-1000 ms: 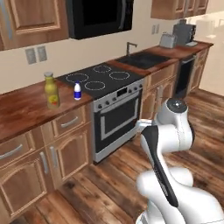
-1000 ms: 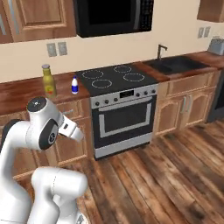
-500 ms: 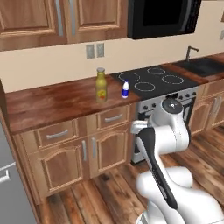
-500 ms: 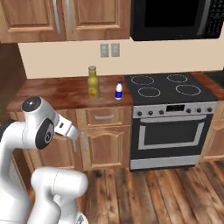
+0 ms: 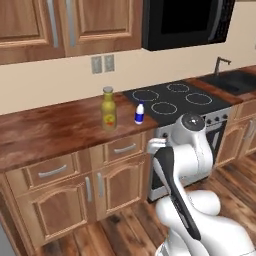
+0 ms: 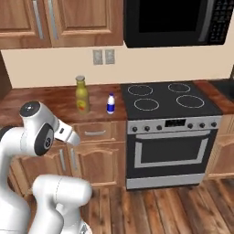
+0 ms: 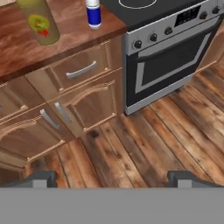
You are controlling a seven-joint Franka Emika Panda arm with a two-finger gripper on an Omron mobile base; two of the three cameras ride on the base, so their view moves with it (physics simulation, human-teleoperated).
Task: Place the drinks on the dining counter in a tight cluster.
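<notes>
Glossy white arm [image 5: 192, 150] — bulbous rounded links, dark grey joint caps, black inset strip along forearm, small dark claw [image 7: 113, 177] tips

A home kitchen: a black glass-top stove [image 6: 170, 99] with a stainless oven front [image 6: 171, 151] is built into a run of wood cabinets [image 5: 75, 195], beneath a black microwave [image 6: 176, 22] and upper wall cabinets [image 5: 60, 25]. A reddish wood worktop [image 5: 50, 130] backs onto a beige wall with outlets [image 6: 103, 56]; a sink with faucet [image 5: 220, 64] sits past the stove; plank flooring [image 7: 144, 144] lies ahead of the jaws
</notes>
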